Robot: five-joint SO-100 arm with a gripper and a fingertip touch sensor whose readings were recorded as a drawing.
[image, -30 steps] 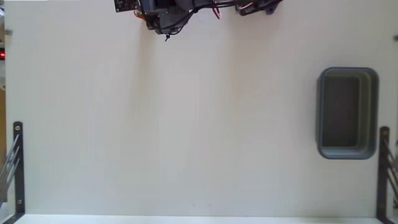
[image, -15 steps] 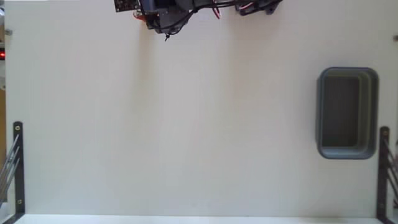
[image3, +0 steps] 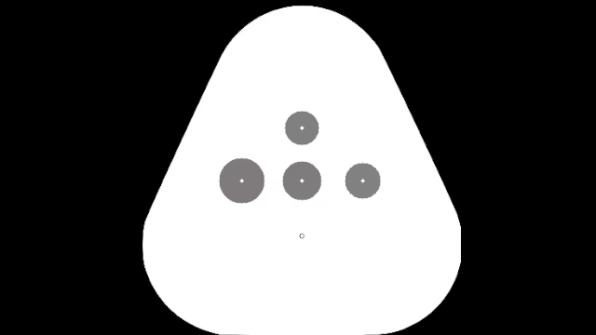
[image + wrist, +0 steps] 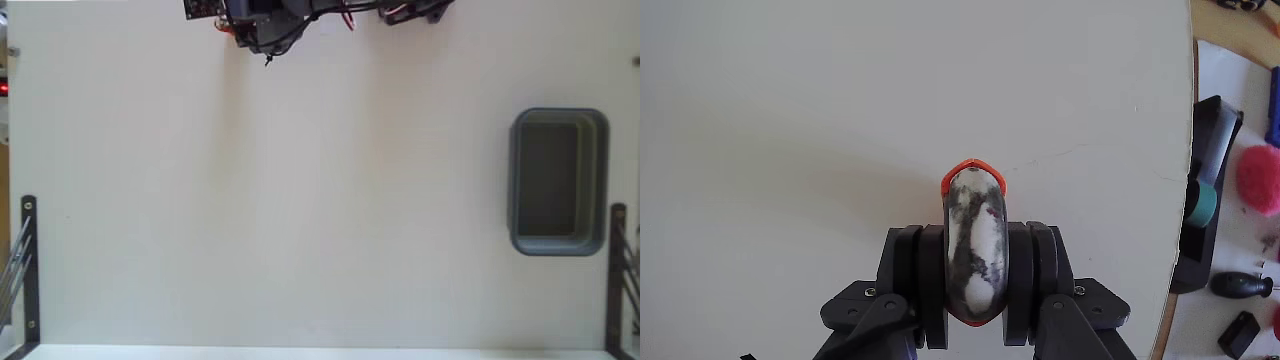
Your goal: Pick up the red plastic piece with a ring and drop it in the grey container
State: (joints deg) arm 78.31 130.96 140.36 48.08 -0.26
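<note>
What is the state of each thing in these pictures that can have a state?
gripper: shut on the red plastic piece with a ring, above the white table.
red plastic piece with a ring: held between the gripper's fingers, off the table.
grey container: upright on the white table, empty.

Red ringed piece (image 4: 974,240) upright; grey tub (image 4: 558,118) open.
</note>
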